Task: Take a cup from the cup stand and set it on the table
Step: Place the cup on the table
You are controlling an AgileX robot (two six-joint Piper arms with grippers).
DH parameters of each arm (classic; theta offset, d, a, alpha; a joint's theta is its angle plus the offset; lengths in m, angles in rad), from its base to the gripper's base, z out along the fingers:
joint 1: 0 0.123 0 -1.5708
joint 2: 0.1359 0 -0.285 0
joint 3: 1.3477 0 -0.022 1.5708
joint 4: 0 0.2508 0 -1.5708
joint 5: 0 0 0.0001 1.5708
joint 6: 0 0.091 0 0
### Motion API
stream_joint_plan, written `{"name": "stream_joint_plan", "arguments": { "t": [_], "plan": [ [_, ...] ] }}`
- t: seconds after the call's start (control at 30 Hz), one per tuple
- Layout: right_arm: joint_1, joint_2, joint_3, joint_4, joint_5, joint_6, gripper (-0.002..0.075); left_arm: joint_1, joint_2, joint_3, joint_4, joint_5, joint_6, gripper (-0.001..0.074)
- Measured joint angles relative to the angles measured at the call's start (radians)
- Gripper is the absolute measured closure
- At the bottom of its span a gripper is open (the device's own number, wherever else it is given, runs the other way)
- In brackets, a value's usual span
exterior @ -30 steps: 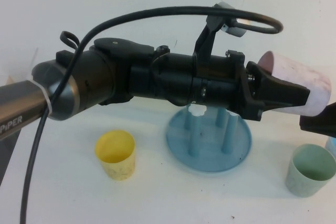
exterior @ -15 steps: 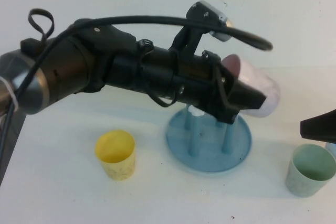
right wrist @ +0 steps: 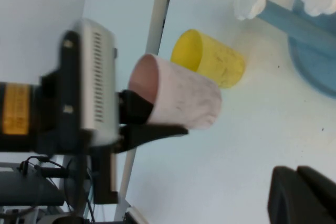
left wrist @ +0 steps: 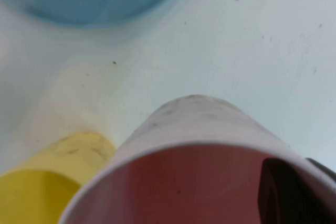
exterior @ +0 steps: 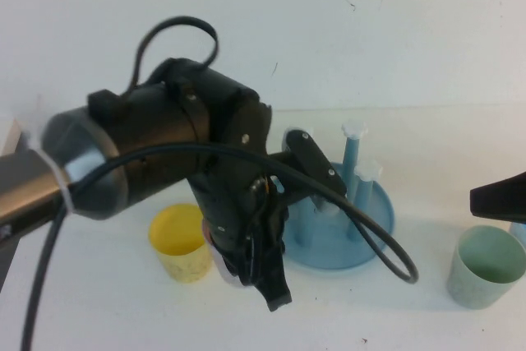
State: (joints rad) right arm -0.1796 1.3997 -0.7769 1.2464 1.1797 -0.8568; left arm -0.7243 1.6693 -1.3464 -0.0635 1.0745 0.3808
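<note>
On the white table (exterior: 99,310), the job stands past its halfway mark — the cup stand (exterior: 374,223), a round blue dish near the middle of the surface, shows four white-capped pegs all bare, and the cup (right wrist: 178,95) is off it and in the air. The left arm reaches in from the left edge and bends down in front of the stand, its left gripper (exterior: 261,273) pointing at the surface between the stand and the yellow cup (exterior: 181,240). The jaws are clamped on the pink cup's wall near the rim, one finger inside and one outside; from the right wrist's camera the cup hangs nearly upright, mouth toward the gripper, base toward the table and not yet touching it. In the high view only a sliver of pale rim shows under the wrist. What is left, by the look of it: let the cup down, set it on the bare patch just beside the yellow cup, release and withdraw — the tight gap to that cup is the thing to watch. The right gripper (exterior: 500,196) is parked at the right edge, jaws closed on nothing, above the pale green cup (exterior: 485,267).
</note>
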Motion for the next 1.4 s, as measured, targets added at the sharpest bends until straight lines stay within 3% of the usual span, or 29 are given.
{"name": "stream_joint_plan", "arguments": {
  "t": [0.37,0.83,0.9,1.1,1.17,1.27,1.4],
  "plan": [
    [0.0,0.0,0.0,0.0,0.0,-0.034,0.0727,-0.018,0.205,0.0,0.093,-0.01,-0.077,0.0718],
    [0.0,0.0,0.0,0.0,0.0,-0.037,0.0727,-0.018,0.24,-0.001,0.082,-0.114,-0.099,0.0703],
    [0.0,0.0,0.0,0.0,0.0,-0.037,0.0727,-0.018,0.24,-0.001,0.072,-0.119,-0.099,0.0641],
    [0.0,0.0,0.0,0.002,0.0,-0.044,0.0727,-0.018,0.24,-0.004,0.063,-0.133,-0.104,0.0289],
    [0.0,0.0,0.0,0.002,0.0,-0.053,0.0727,-0.018,0.235,-0.015,0.058,-0.126,-0.122,0.0246],
    [0.0,0.0,0.0,0.012,0.0,-0.076,0.0727,-0.02,0.207,-0.046,0.058,-0.11,-0.147,0.0271],
    [0.0,-0.023,0.002,0.045,0.0,-0.148,0.0727,-0.04,0.125,-0.068,0.063,-0.097,-0.157,0.0392]
  ]
}}
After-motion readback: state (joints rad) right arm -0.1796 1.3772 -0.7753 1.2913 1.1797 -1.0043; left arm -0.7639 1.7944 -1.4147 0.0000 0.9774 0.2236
